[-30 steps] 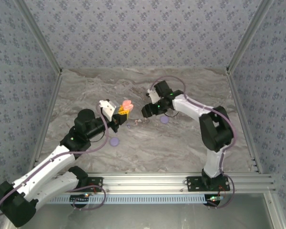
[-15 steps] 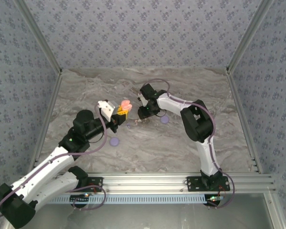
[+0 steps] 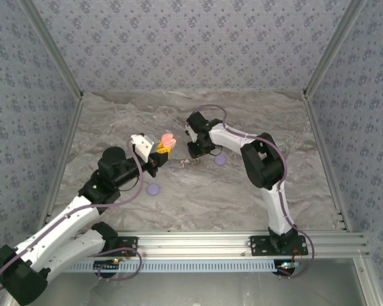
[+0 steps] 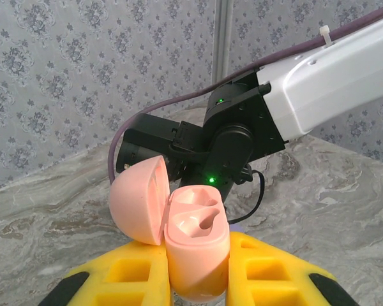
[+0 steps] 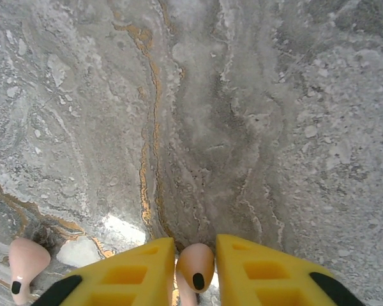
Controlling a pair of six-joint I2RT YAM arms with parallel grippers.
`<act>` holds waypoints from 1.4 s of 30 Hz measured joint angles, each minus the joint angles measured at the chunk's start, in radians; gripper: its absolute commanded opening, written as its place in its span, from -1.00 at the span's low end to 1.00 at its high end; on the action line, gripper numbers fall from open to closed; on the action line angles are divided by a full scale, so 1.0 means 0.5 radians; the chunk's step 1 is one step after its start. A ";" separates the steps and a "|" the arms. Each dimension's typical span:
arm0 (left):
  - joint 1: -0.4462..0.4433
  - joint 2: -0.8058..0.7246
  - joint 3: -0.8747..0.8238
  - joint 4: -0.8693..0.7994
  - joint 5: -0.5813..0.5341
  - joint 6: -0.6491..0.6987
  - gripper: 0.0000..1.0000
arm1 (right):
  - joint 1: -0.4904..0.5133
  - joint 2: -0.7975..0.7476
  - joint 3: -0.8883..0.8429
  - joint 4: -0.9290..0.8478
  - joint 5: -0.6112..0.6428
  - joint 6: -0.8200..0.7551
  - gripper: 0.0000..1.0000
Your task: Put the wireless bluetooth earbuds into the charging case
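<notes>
My left gripper (image 4: pixel 196 245) is shut on the pink charging case (image 4: pixel 198 268), held upright above the table. Its lid (image 4: pixel 139 201) hangs open to the left and both wells look empty. The case (image 3: pixel 168 139) shows at centre-left of the top view, in front of my left gripper (image 3: pixel 160 150). My right gripper (image 3: pixel 193 153) is down at the table just right of the case. Its yellow fingers (image 5: pixel 262 268) are on either side of a pale pink earbud (image 5: pixel 195 266) with a black tip. A second pale pink earbud (image 5: pixel 25 260) lies on the marble to the left.
One lavender disc (image 3: pixel 220 159) lies just right of my right gripper, and another (image 3: pixel 154 189) sits near my left arm. Small pieces (image 3: pixel 182 164) lie on the marble between the grippers. Patterned walls close in the marble table (image 3: pixel 255 121) on three sides.
My right arm swung left and lowered its gripper over the earbuds beside the case, then held nearly still. My left arm kept the open case in place.
</notes>
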 measured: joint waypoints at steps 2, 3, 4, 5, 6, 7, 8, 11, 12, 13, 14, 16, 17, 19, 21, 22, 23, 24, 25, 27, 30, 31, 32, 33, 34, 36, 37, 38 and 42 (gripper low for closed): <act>0.000 0.000 0.000 0.000 -0.002 0.001 -0.99 | -0.001 -0.001 0.000 0.000 -0.005 -0.002 -0.59; 0.000 0.000 0.000 0.000 -0.002 0.001 -0.99 | -0.001 -0.002 0.000 0.000 -0.008 -0.003 -0.59; 0.000 0.000 0.000 0.000 -0.002 0.001 -0.99 | -0.001 -0.004 -0.001 0.000 -0.008 -0.003 -0.59; 0.000 0.000 0.000 0.000 -0.002 0.001 -0.99 | -0.001 -0.008 -0.004 0.002 -0.014 -0.004 -0.60; 0.000 0.000 0.000 0.000 -0.002 0.000 -0.99 | -0.001 -0.021 -0.016 0.004 -0.024 -0.005 -0.60; 0.000 0.000 0.000 0.000 -0.002 0.000 -0.99 | -0.002 -0.049 -0.043 0.014 -0.037 -0.007 -0.60; 0.000 0.000 0.000 0.000 -0.001 0.000 -0.99 | -0.008 -0.083 -0.076 0.021 -0.053 -0.007 -0.60; 0.000 0.000 -0.008 0.017 0.001 -0.008 -0.99 | -0.035 -0.300 -0.247 0.091 -0.143 -0.005 -0.61; 0.000 0.000 -0.019 0.038 0.004 -0.018 -0.99 | -0.056 -0.413 -0.321 0.140 -0.186 0.001 -0.61; 0.000 0.002 -0.031 0.059 0.008 -0.027 -0.99 | -0.085 -0.535 -0.393 0.188 -0.235 0.010 -0.61; 0.000 0.006 -0.036 0.076 0.016 -0.040 -0.99 | -0.113 -0.642 -0.446 0.230 -0.274 0.017 -0.61; 0.000 0.027 -0.041 0.127 0.046 -0.072 -0.99 | -0.188 -0.925 -0.570 0.353 -0.375 0.041 -0.61; 0.000 0.039 -0.041 0.157 0.060 -0.088 -0.99 | -0.226 -1.050 -0.620 0.420 -0.424 0.055 -0.61; 0.000 0.078 -0.041 0.237 0.101 -0.129 -1.00 | -0.298 -1.309 -0.717 0.561 -0.524 0.088 -0.59; 0.000 0.126 -0.041 0.321 0.153 -0.172 -1.00 | -0.342 -1.520 -0.796 0.702 -0.624 0.127 -0.58; 0.000 0.153 -0.041 0.360 0.176 -0.194 -1.00 | -0.356 -1.625 -0.847 0.793 -0.682 0.156 -0.58; 0.000 0.179 -0.041 0.393 0.199 -0.216 -1.00 | -0.362 -1.703 -0.893 0.867 -0.727 0.179 -0.58; -0.001 0.209 -0.041 0.433 0.227 -0.237 -1.00 | -0.365 -1.784 -0.944 0.946 -0.776 0.214 -0.58; -0.006 0.238 -0.041 0.471 0.249 -0.260 -1.00 | -0.366 -1.853 -0.995 1.031 -0.823 0.249 -0.58; -0.024 0.291 -0.040 0.542 0.288 -0.298 -1.00 | -0.366 -1.950 -1.081 1.186 -0.904 0.328 -0.58; -0.065 0.369 -0.040 0.638 0.335 -0.340 -1.00 | -0.349 -2.017 -1.168 1.385 -0.979 0.428 -0.59; -0.079 0.391 -0.036 0.662 0.349 -0.354 -1.00 | -0.336 -2.030 -1.191 1.440 -0.989 0.451 -0.60; -0.094 0.414 -0.029 0.689 0.362 -0.361 -1.00 | -0.318 -2.039 -1.207 1.482 -0.991 0.471 -0.60; -0.108 0.434 -0.018 0.700 0.370 -0.369 -1.00 | -0.294 -2.046 -1.222 1.525 -0.994 0.486 -0.60; -0.122 0.455 -0.004 0.717 0.375 -0.375 -1.00 | -0.266 -2.052 -1.234 1.562 -0.997 0.496 -0.60; -0.143 0.487 0.022 0.754 0.381 -0.385 -1.00 | -0.217 -2.058 -1.251 1.619 -0.997 0.510 -0.60; -0.150 0.497 0.037 0.771 0.385 -0.390 -1.00 | -0.195 -2.058 -1.256 1.643 -0.997 0.517 -0.60; -0.156 0.504 0.051 0.786 0.391 -0.391 -1.00 | -0.174 -2.059 -1.258 1.660 -0.996 0.523 -0.60; -0.161 0.507 0.082 0.813 0.400 -0.391 -1.00 | -0.120 -2.059 -1.265 1.711 -0.989 0.531 -0.61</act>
